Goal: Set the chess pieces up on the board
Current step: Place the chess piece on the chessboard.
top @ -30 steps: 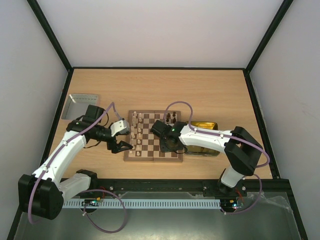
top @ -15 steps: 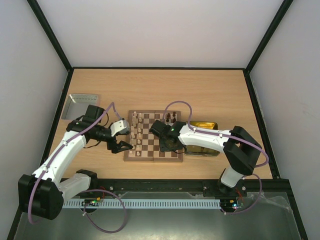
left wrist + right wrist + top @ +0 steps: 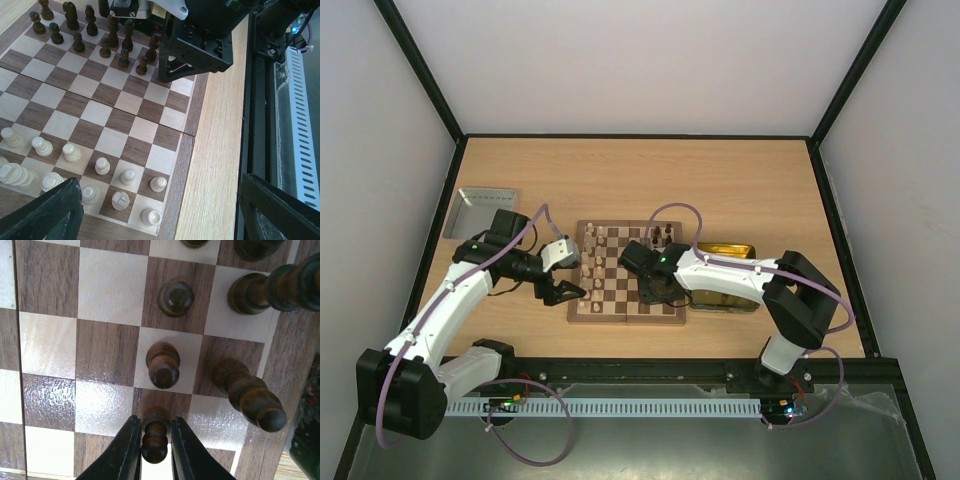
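On the light wooden table point(image 3: 740, 180), the square wooden chessboard with dark-brown and cream checks point(image 3: 610, 292) lies flat between the two arms, centre seam visible. The silver metal tray point(image 3: 480, 212) sits well apart at the far left. The yellow transparent tray point(image 3: 728, 250) is just beside the board's right edge, partly hidden under the right arm.

Pieces, left wrist view: the pale cream chessmen point(image 3: 70, 152) are stood in two rows along one side of the board, and the dark brown chessmen point(image 3: 107, 47) are gathered along the opposite side, most in two rows. The rows between the two groups are bare squares.

Right gripper point(image 3: 154, 422): it is lowered over the board's near right part, among the dark pieces. Its two black fingers point(image 3: 125, 445) are opening on either side of a small dark brown pawn point(image 3: 154, 442), which stands upright on a dark square at the end of the pawn row. A second dark pawn point(image 3: 163, 365) stands on the next square, a third point(image 3: 175, 298) beyond it, and taller dark pieces point(image 3: 250, 395) stand in the edge row alongside.

Left gripper point(image 3: 563, 292): it is positioned at the board's left edge near the pale rows, with fingers point(image 3: 45, 215) spread wide and touching no piece.
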Available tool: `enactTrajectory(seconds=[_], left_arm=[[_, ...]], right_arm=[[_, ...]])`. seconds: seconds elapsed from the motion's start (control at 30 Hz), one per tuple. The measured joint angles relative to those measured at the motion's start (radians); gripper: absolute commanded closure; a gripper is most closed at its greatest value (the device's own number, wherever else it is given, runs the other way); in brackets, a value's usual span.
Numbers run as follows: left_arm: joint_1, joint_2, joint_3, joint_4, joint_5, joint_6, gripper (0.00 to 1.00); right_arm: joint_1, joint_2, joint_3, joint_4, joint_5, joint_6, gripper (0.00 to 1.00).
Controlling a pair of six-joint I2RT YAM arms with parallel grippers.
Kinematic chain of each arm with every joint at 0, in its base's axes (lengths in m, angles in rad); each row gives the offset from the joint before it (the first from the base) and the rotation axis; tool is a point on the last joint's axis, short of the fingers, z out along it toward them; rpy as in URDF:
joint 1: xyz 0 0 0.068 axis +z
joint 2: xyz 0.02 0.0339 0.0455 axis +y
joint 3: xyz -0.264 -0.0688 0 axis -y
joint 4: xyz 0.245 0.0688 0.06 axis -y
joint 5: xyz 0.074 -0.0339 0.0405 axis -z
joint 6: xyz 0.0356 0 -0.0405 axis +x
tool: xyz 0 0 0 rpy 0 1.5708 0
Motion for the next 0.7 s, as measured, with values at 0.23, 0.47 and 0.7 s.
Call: enactTrajectory(seconds=[0.23, 0.47, 0.7], left_arm=[[0.0, 0.0, 0.0, 0.0, 0.0, 0.0, 0.15], [0.0, 0.0, 0.0, 0.0, 0.0, 0.0, 0.2], [0.0, 0.0, 0.0, -0.002, 0.005, 0.002, 0.45]], right_arm=[[0.0, 0.0, 0.018, -0.012, 0.0, 0.0, 0.77], [0.0, -0.008, 0.034, -0.027, 0.002, -0.004, 0.76], [0.0, -0.051, 0.06, -0.079, 0.027, -0.003, 0.76]])
